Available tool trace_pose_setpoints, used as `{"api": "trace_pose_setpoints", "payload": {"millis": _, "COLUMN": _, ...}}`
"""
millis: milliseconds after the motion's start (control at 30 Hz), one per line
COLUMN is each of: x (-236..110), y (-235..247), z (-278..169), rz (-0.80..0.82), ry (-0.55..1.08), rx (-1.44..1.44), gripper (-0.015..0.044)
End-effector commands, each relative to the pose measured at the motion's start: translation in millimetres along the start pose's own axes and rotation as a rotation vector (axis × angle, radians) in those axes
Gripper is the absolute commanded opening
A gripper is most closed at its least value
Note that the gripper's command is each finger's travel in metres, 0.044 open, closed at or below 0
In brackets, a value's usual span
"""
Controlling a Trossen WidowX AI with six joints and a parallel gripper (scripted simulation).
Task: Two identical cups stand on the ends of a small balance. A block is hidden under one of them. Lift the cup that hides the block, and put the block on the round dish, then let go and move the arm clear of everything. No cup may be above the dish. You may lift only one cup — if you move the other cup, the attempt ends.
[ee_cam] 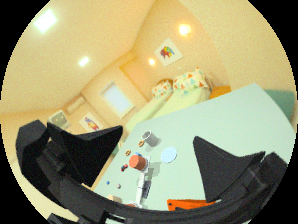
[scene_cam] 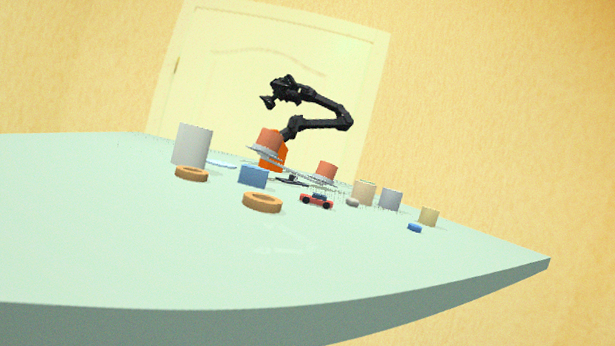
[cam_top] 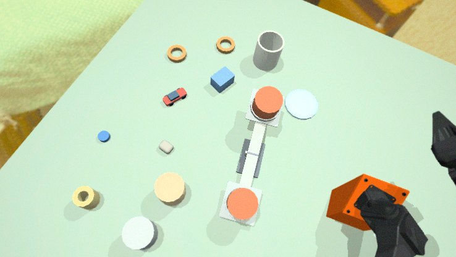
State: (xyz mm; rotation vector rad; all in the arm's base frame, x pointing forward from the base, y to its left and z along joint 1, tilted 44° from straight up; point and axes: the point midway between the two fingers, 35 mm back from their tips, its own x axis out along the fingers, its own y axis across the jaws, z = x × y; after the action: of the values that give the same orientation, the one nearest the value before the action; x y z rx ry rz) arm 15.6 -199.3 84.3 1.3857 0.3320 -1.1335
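Two orange cups stand upside down on the pads of a white balance (cam_top: 255,143) (scene_cam: 291,175). The far cup (cam_top: 267,102) (scene_cam: 269,138) (ee_cam: 136,160) is next to the pale round dish (cam_top: 301,103) (scene_cam: 221,163) (ee_cam: 169,155). The near cup (cam_top: 242,203) (scene_cam: 326,169) sits on the lower end; the beam tilts down toward it. No block shows under either cup. My gripper (scene_cam: 270,99) (ee_cam: 158,135) is open and empty. It hangs high in the air above the orange arm base (cam_top: 351,201), far from both cups.
A grey open tube (cam_top: 269,49), a blue cube (cam_top: 222,78), two orange rings (cam_top: 176,52) (cam_top: 225,44), a red toy car (cam_top: 174,96), a blue disc (cam_top: 103,136), a beige pebble (cam_top: 165,146), and tan (cam_top: 169,186), white (cam_top: 138,232) and yellow (cam_top: 84,196) cylinders lie left of the balance.
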Motion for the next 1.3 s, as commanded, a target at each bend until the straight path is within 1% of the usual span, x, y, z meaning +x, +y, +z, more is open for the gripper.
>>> {"api": "trace_pose_setpoints", "payload": {"millis": 0, "x": 8, "y": 8, "z": -7, "rz": 0.035, "ry": 0.079, "rx": -0.094, "gripper": 0.0440}}
{"api": "trace_pose_setpoints", "payload": {"millis": 567, "x": 37, "y": 44, "z": -51, "rz": 0.237, "ry": 0.402, "rx": -0.535, "gripper": 0.0440}}
{"api": "trace_pose_setpoints", "payload": {"millis": 1033, "x": 52, "y": 68, "z": -97, "rz": 0.464, "ry": 0.646, "rx": -0.863, "gripper": 0.0440}}
{"api": "trace_pose_setpoints", "payload": {"millis": 1267, "x": 56, "y": 77, "z": -121, "rz": 0.602, "ry": 0.753, "rx": -1.013, "gripper": 0.0440}}
